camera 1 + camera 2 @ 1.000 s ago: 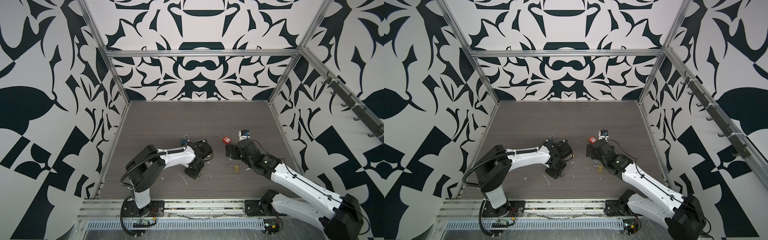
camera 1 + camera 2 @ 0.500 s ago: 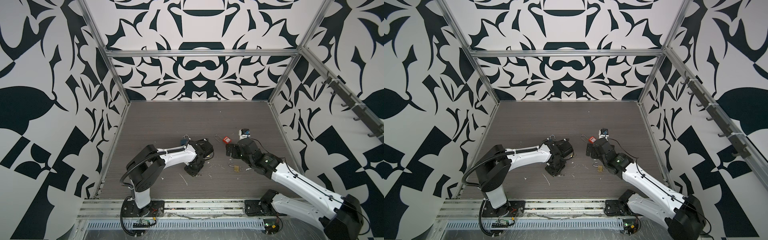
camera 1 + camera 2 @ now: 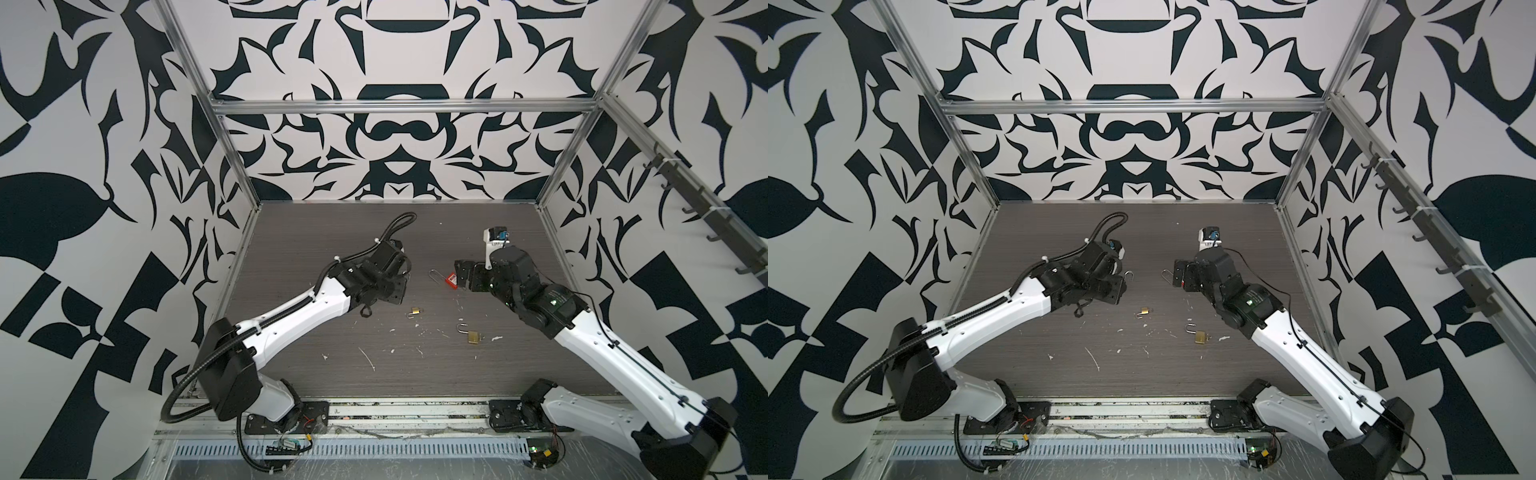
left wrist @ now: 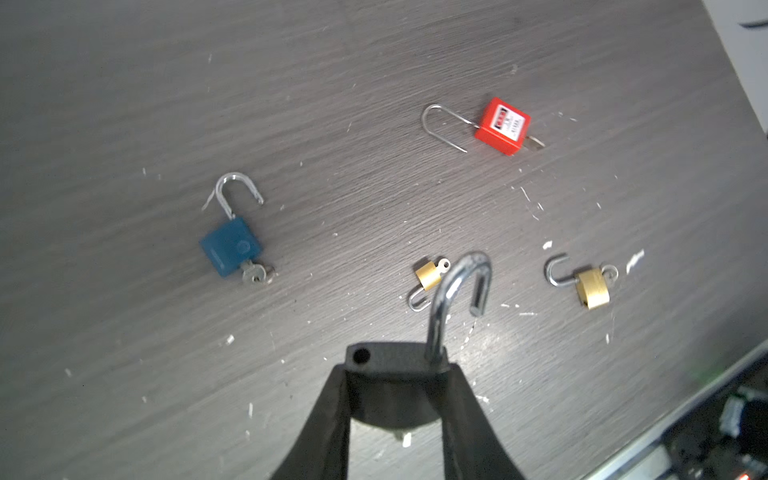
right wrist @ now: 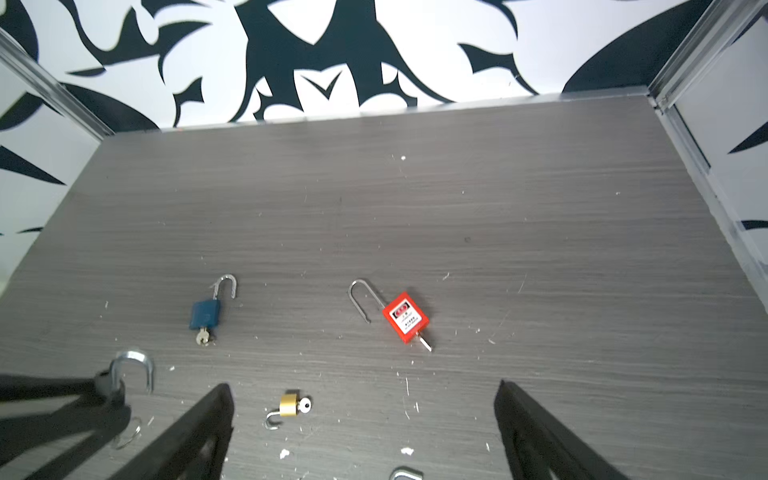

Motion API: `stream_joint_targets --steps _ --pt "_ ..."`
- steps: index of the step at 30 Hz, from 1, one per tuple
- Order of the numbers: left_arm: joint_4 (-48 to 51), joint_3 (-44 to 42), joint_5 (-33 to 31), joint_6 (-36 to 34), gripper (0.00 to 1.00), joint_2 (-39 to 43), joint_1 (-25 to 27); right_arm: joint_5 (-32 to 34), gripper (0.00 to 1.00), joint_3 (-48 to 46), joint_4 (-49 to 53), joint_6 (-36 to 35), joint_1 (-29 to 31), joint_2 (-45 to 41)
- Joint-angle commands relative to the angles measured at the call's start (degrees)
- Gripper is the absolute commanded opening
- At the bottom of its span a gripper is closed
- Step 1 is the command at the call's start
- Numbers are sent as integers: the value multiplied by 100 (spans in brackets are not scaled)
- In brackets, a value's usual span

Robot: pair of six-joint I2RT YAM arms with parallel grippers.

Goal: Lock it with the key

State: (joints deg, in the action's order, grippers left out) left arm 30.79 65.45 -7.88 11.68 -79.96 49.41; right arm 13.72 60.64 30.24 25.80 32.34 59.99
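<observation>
My left gripper (image 4: 397, 388) is shut on the body of a dark grey padlock (image 4: 395, 361), holding it off the table. Its steel shackle (image 4: 459, 291) stands open. In both top views the left gripper (image 3: 397, 286) (image 3: 1115, 286) sits left of centre. From the right wrist view the held lock (image 5: 110, 384) has a thin ring (image 5: 126, 434) showing beneath it; its key is hidden. My right gripper (image 5: 365, 401) (image 3: 461, 275) is open and empty, next to a red padlock (image 5: 405, 318) (image 3: 452, 279) with a key in it.
A blue padlock (image 4: 230, 249) with a key (image 4: 254, 273) lies open on the table. Two small brass padlocks (image 3: 414, 311) (image 3: 473, 336) lie between the arms, nearer the front. White flecks dot the grey table (image 3: 332, 232). Patterned walls close in three sides.
The left gripper has closed on the dark padlock and carried it up and toward the back of the table. The right arm has also risen.
</observation>
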Motion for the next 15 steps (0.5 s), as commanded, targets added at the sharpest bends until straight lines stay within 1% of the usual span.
stream_joint_targets --steps 1,3,4,6,7,9,11,12,15 --pt "-906 -752 610 -3204 1 464 34 -1321 100 530 491 162 -321 206" --pt "-1063 -1143 867 -3985 0 706 34 -2145 100 666 615 256 -467 313" --pt "-1163 -1294 885 -4249 0 918 34 -2467 100 717 705 275 -491 352" --pt "-1454 -1623 964 -4619 0 1137 34 -3081 100 749 878 191 -500 404" --pt "-1584 -1730 1072 -4692 0 1230 34 -3351 100 739 952 119 -500 408" --pt "-1927 -1969 1350 -4726 0 1415 34 -3847 100 643 1075 6 -500 366" --pt "-2236 -2160 1838 -4639 0 1586 33 -4346 100 474 1052 -107 -500 273" --pt "-2441 -2268 2118 -4471 0 1668 25 -4551 100 351 1011 -168 -502 206" --pt "-2674 -2311 2718 -3946 0 1743 25 -4751 100 80 816 -226 -496 47"
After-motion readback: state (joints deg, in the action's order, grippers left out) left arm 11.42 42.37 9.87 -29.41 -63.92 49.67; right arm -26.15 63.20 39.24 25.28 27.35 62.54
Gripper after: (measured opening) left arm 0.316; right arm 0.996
